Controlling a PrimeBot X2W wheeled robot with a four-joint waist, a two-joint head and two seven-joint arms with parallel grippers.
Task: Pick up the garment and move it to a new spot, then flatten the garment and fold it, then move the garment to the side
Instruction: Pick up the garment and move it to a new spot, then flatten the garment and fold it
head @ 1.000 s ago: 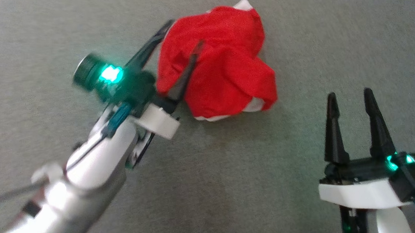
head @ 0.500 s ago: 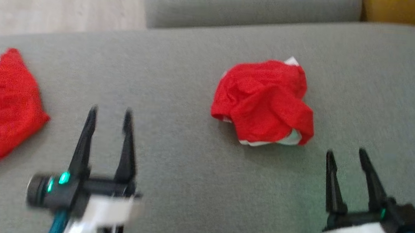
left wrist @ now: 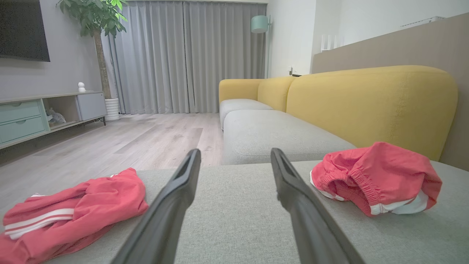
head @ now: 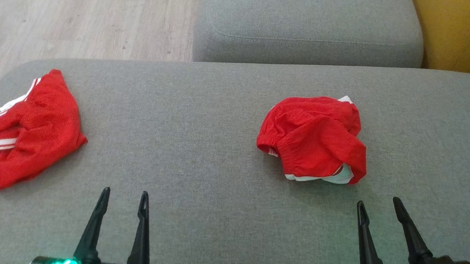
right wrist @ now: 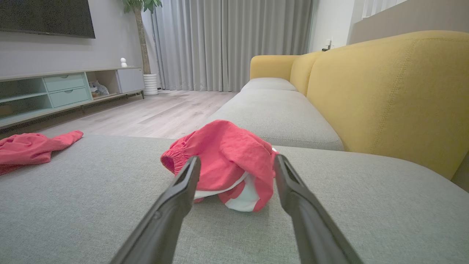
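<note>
The garment (head: 313,139) is a crumpled red piece with white trim, lying in a heap on the grey sofa seat (head: 210,215), right of centre. My left gripper (head: 124,194) is open and empty at the lower left, well apart from the heap. My right gripper (head: 378,203) is open just in front of the garment, not touching it. In the right wrist view the garment (right wrist: 223,154) lies straight ahead beyond my right gripper (right wrist: 237,158). In the left wrist view the garment (left wrist: 377,176) sits off to the right of my left gripper (left wrist: 235,152).
A second red garment with white stripes (head: 18,130) lies spread at the seat's left edge, also seen as the striped garment (left wrist: 73,209). Another grey cushion (head: 308,23) adjoins at the back, a yellow backrest (head: 465,33) at the right, and wooden floor (head: 59,6) at the far left.
My left gripper has drawn back from the garment to the lower left, open and empty. The head camera has tilted up, bringing the striped garment and floor into view.
</note>
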